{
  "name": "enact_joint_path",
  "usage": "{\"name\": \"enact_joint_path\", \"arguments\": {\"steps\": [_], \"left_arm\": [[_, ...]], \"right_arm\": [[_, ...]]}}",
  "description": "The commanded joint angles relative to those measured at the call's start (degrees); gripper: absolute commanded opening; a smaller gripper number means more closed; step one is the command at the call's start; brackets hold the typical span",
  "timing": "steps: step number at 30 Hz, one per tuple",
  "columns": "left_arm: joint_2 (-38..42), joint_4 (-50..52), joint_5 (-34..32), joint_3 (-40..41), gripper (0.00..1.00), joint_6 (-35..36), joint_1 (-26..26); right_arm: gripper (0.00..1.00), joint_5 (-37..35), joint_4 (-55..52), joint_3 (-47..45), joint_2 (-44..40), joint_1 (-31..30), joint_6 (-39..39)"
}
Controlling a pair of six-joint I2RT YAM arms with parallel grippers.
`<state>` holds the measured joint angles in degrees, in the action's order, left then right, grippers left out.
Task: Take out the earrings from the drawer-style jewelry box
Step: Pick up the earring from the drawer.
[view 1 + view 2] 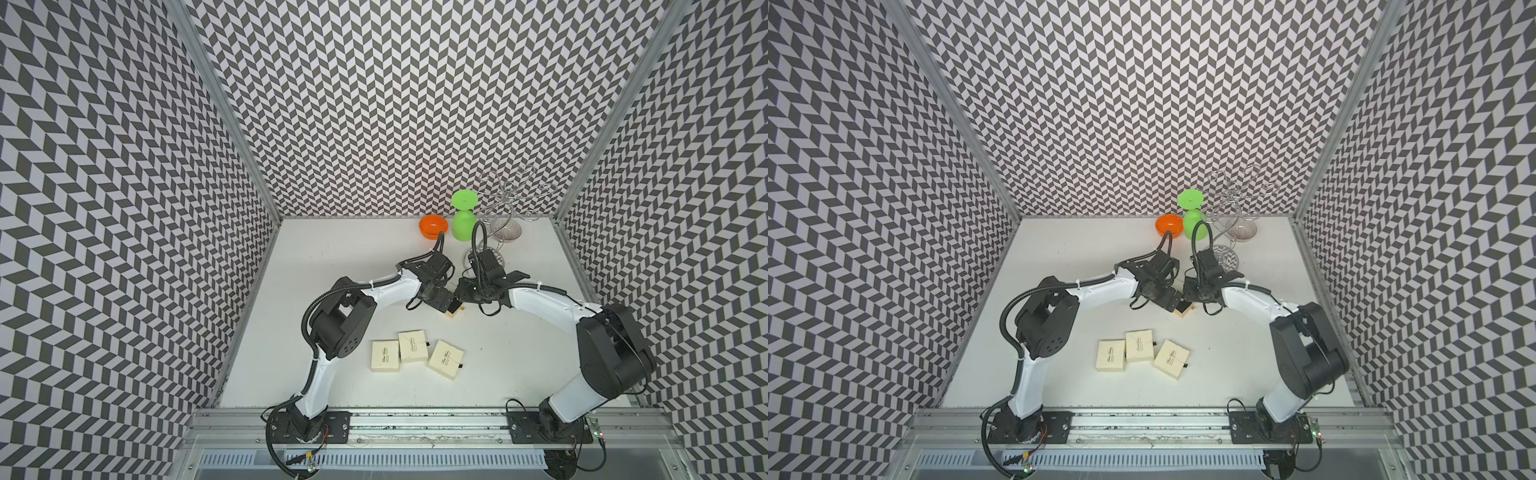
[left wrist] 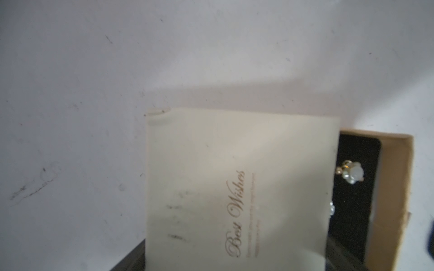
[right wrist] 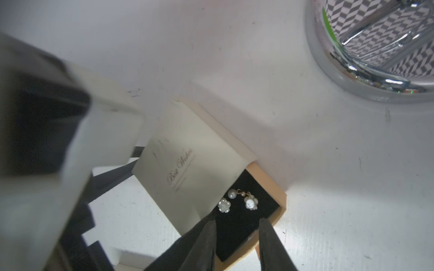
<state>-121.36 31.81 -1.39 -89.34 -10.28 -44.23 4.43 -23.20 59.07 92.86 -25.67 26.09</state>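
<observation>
Only the right wrist view shows the earrings (image 3: 237,201) whole, on the black lining of the open drawer (image 3: 265,180), right tool (image 3: 238,231) apart just beside them; left tool (image 1: 449,306) clamps the jewelry box (image 3: 195,159).

Four boxes were there: three closed (image 1: 385,355) (image 1: 413,346) (image 1: 445,359) and one open box (image 3: 187,164). The earrings (image 3: 250,203) showed as three white pieces, two flower-shaped and one round. There was one orange bowl (image 1: 433,226), one green goblet (image 1: 464,224), one clear glass (image 1: 505,229), one wire stand (image 3: 375,78) and two arms (image 1: 320,382) (image 1: 536,305).
</observation>
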Motion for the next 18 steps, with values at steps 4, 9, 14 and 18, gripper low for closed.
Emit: {"name": "enact_joint_path", "arguments": {"steps": [4, 9, 14, 18], "left_arm": [[-0.1, 0.7, -0.5, 0.9, 0.95, -0.3, -0.1], [0.1, 0.6, -0.3, 1.0, 0.95, -0.3, -0.1], [0.0, 0.5, 0.0, 0.9, 0.95, -0.3, -0.1], [0.2, 0.5, 0.2, 1.0, 0.96, -0.3, -0.1]], "right_arm": [[0.27, 0.3, 0.0, 2.2, 1.7, -0.2, 0.2], [0.25, 0.3, -0.7, 0.6, 2.6, -0.2, 1.1], [0.25, 1.2, 0.9, -1.5, 3.0, -0.1, 1.7], [0.25, 0.8, 1.3, -0.8, 4.7, -0.1, 1.4]]}}
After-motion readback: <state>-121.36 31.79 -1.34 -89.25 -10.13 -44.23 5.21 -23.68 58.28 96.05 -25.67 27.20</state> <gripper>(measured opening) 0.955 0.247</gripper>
